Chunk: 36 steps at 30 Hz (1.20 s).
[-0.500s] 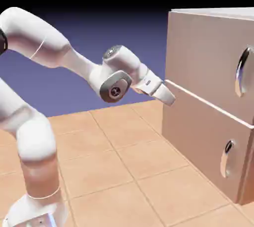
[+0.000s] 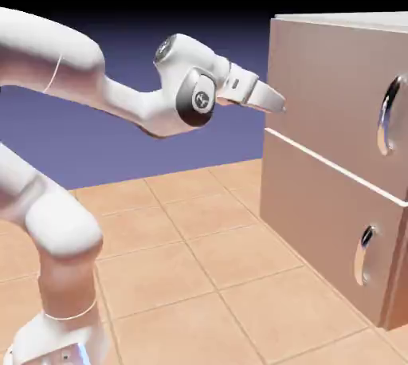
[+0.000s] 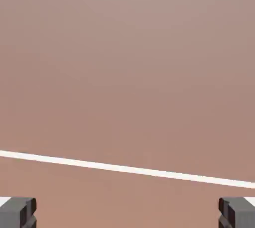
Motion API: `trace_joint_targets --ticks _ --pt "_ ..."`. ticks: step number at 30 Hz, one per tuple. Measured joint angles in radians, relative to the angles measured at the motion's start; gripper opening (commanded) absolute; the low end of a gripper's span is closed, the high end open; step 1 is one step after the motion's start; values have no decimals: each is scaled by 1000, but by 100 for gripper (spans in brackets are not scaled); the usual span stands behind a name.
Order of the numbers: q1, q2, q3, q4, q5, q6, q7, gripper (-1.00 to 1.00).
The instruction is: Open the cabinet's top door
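1. Raised since the earlier frame: the gripper [image 2: 282, 106], now carried from about the seam's level up in front of the top door [image 2: 331, 92], with the arm [image 2: 131, 104] lifted behind it; the cabinet [image 2: 327, 220] has not been shifted.
2. Jaws spread wide, nothing held between them, and in the hand view only flat panel and the pale seam [image 3: 127, 169] are seen ahead of the fingertips. Whether the panel is being touched cannot be told.
3. The top door is found directly ahead of the gripper, shut; its long curved handle [image 2: 388, 115] is placed well apart from the fingertips, off toward the exterior view's right. The lower door [image 2: 327, 216] is seen below the gripper, shut as well, its smaller handle [image 2: 363, 256] lower and farther right.
4. Progress, then: height seems to be roughly won (an early stage, by the look of it), but the handle is still to be reached, gripped or hooked, and the door swung open.
5. On to markings: a small round emblem [image 2: 202, 100] is shown on the wrist joint behind the gripper, too small to be read; no lettering can be made out on the cabinet.
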Motion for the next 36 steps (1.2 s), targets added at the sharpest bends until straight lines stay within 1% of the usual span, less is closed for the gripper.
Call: trace_joint_targets --ticks 36 --pt "661 -224 -709 406 -1566 -44 1085 0"
